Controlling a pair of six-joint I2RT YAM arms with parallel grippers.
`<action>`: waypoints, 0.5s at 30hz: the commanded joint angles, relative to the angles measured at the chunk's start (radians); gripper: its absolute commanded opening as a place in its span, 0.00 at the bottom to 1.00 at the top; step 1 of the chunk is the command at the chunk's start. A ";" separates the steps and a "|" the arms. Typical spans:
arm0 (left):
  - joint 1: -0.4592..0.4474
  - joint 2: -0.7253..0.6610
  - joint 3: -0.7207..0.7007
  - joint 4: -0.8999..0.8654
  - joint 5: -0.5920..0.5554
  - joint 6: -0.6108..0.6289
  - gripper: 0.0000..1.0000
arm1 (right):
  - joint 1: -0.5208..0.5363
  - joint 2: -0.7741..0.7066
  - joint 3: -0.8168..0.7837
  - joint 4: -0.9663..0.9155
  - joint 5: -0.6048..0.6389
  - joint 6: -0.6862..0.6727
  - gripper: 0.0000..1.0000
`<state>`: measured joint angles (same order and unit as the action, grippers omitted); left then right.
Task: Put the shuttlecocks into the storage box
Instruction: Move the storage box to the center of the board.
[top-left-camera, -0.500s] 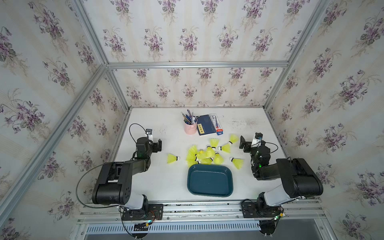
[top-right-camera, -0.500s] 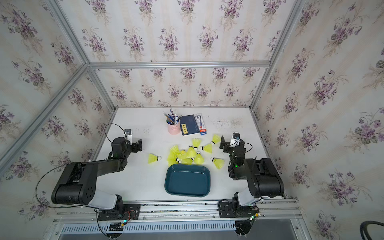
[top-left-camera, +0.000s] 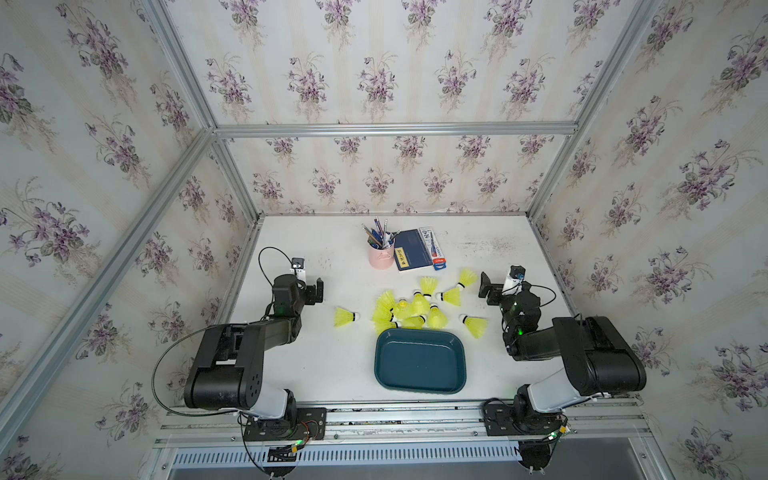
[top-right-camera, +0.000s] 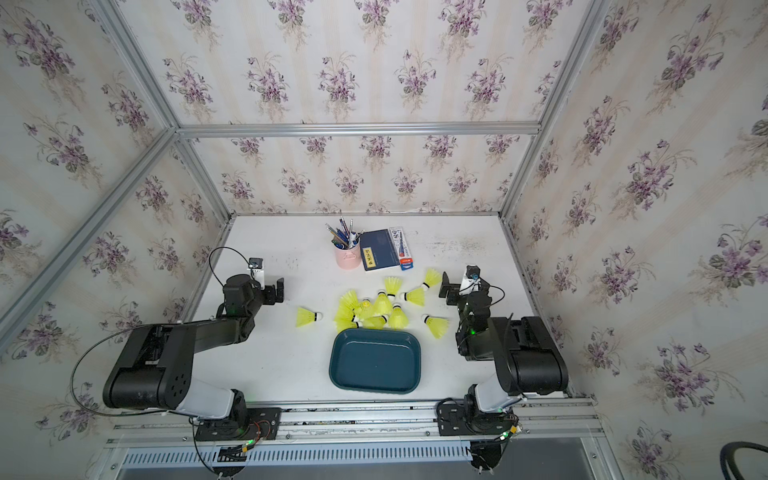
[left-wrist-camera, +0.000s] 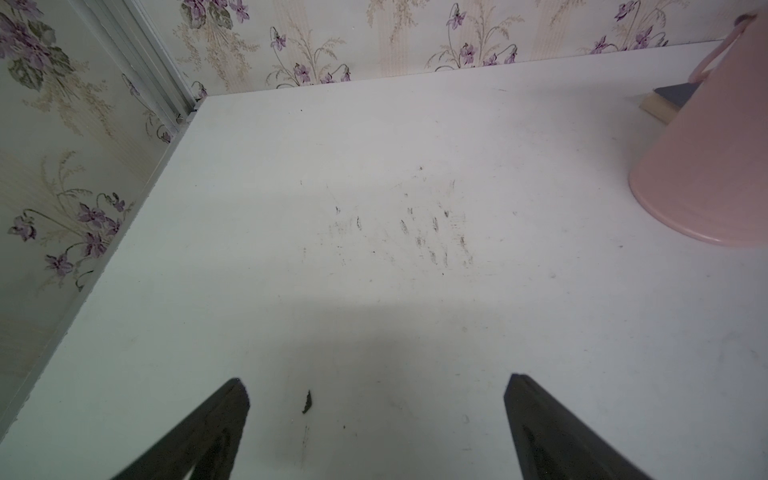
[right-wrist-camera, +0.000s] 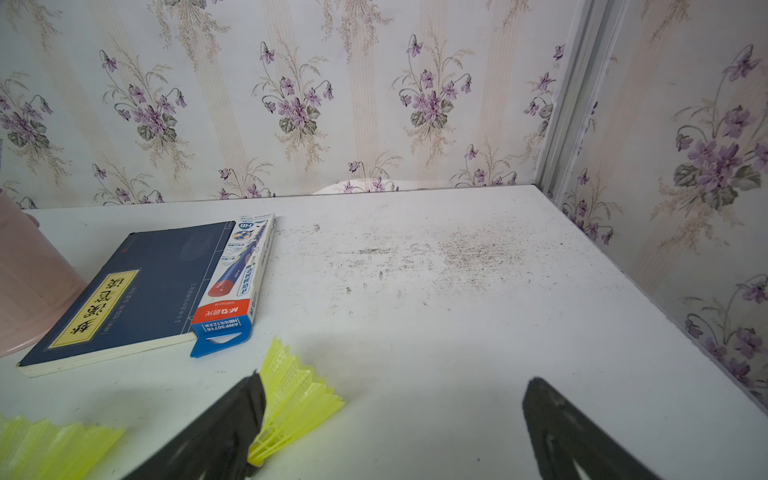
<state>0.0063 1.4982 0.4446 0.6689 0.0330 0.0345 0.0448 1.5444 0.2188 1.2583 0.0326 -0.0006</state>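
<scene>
Several neon yellow-green shuttlecocks (top-left-camera: 407, 309) lie bunched on the white table just behind the storage box (top-left-camera: 419, 365), a dark teal tray with nothing in it. One shuttlecock (top-left-camera: 344, 318) lies alone to the left, another (top-left-camera: 473, 325) to the right. My left gripper (top-left-camera: 313, 291) stands open, left of the pile over bare table (left-wrist-camera: 376, 382). My right gripper (top-left-camera: 486, 286) is open to the right of the pile. In the right wrist view a shuttlecock skirt (right-wrist-camera: 299, 399) lies beside one finger of the right gripper (right-wrist-camera: 395, 384), with nothing between the jaws.
A pink pen cup (top-left-camera: 381, 255) with pens, a dark blue book (top-left-camera: 411, 249) and a pencil box (top-left-camera: 433, 248) stand behind the pile. Flowered walls close in the table on three sides. The arm bases sit on the front rail.
</scene>
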 joint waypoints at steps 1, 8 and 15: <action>0.000 0.003 0.008 0.032 0.005 0.010 1.00 | 0.000 -0.003 0.002 0.029 0.003 0.002 1.00; -0.018 -0.162 0.255 -0.429 -0.118 -0.057 1.00 | 0.050 -0.283 0.184 -0.395 0.149 0.020 1.00; -0.092 -0.253 0.771 -1.150 -0.341 -0.450 1.00 | 0.103 -0.372 0.842 -1.356 0.160 0.605 1.00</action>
<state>-0.0937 1.2457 1.0237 -0.0078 -0.1753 -0.1352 0.1482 1.1645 0.9257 0.4400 0.1719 0.2455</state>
